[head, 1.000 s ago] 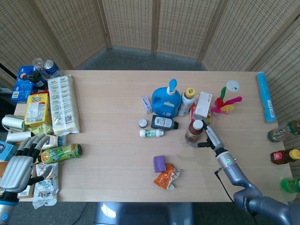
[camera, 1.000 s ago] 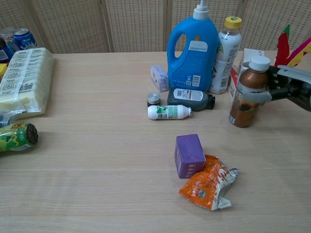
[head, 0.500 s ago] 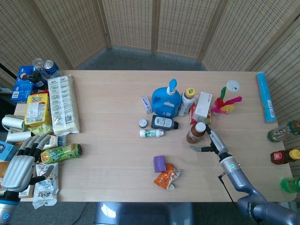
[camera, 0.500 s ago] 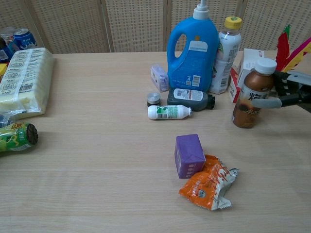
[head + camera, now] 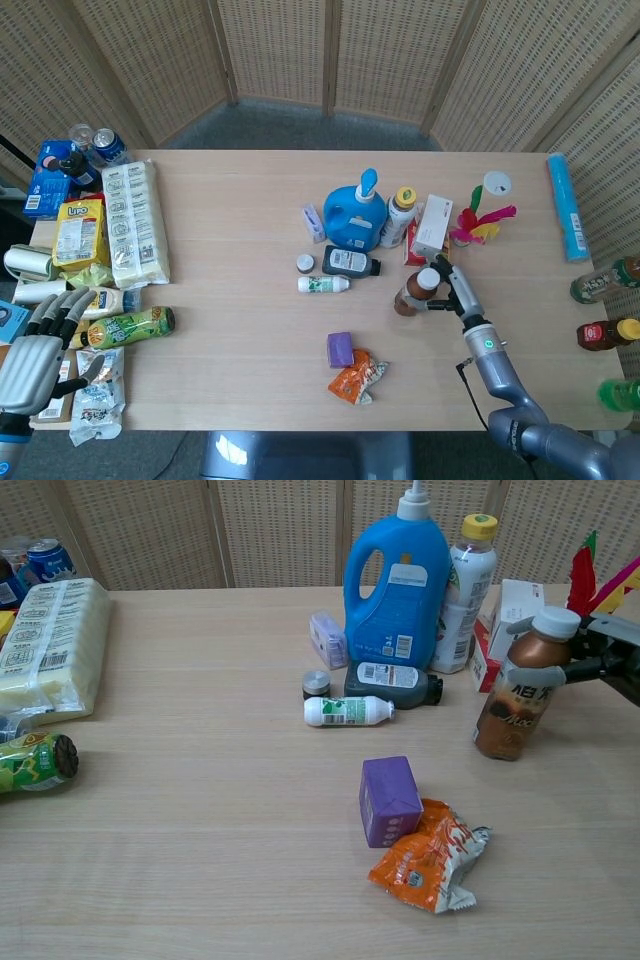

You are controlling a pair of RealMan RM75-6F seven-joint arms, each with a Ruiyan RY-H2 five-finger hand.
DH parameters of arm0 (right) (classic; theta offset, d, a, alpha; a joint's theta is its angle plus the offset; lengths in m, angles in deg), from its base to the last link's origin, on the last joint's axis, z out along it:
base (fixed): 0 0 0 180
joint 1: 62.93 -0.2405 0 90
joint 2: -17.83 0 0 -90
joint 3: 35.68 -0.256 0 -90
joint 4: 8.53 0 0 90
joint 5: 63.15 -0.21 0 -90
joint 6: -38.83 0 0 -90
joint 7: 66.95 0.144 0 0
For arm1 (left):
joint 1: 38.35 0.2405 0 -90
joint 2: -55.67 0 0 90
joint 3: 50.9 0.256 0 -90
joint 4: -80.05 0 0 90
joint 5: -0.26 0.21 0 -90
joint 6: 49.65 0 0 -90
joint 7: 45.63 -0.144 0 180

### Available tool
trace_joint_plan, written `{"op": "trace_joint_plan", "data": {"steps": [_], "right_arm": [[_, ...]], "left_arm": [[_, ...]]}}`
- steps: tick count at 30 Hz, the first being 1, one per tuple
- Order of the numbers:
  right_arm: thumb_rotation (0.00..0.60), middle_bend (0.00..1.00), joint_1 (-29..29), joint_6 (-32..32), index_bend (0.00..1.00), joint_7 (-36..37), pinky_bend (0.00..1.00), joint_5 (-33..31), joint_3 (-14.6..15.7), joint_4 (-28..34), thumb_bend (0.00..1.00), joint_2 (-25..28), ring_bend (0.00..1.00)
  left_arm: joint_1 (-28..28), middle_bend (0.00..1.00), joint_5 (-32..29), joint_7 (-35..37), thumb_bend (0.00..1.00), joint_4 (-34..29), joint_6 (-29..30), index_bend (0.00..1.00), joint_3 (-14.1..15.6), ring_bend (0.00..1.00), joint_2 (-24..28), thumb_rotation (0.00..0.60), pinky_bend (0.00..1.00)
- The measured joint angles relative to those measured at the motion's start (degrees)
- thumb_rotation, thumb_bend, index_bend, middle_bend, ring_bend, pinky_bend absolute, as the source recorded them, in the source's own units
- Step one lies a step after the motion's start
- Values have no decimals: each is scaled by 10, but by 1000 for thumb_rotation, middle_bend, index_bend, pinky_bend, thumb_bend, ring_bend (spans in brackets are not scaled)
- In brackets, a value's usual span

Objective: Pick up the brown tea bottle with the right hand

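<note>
wicker screens behind a cluttered table point(image 5: 230, 300) | my right robot hand point(image 5: 600, 655) wrapped round the brown tea bottle point(image 5: 517, 696) near its neck — bottle tilted beside the red-white box point(image 5: 431, 226) | grip looks done, clean lift left — left robot hand point(image 5: 25, 358) idle, fingers apart

Your head view looks steeply down on the whole bench point(image 5: 240, 330); chest view sits low and close, sharing its middle.

Glossy plastic tea bottle point(image 5: 515, 701); matt wood table point(image 5: 200, 780).
</note>
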Motion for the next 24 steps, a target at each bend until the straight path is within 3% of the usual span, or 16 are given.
{"op": "trace_joint_plan", "data": {"steps": [4, 7, 17, 24], "right_arm": [[600, 926, 6, -12, 617, 1, 874, -6, -9, -6, 271, -4, 606], [600, 990, 12, -23, 671, 1, 915, -6, -13, -5, 274, 0, 669], [600, 1000, 26, -57, 684, -15, 918, 11, -21, 51, 264, 45, 684], [600, 1000, 24, -78, 696, -61, 919, 25, -38, 146, 250, 113, 704]], "left_arm": [[1, 0, -1, 1, 375, 1, 0, 0, 0, 0, 0, 600, 0], [0, 0, -1, 0, 374, 1, -2, 0, -1, 0, -1, 600, 0], [-4, 0, -2, -3, 376, 1, -9, 0, -2, 0, -5, 600, 0], [0, 0, 5, -2, 375, 2, -7, 0, 3, 0, -10, 600, 0]]}}
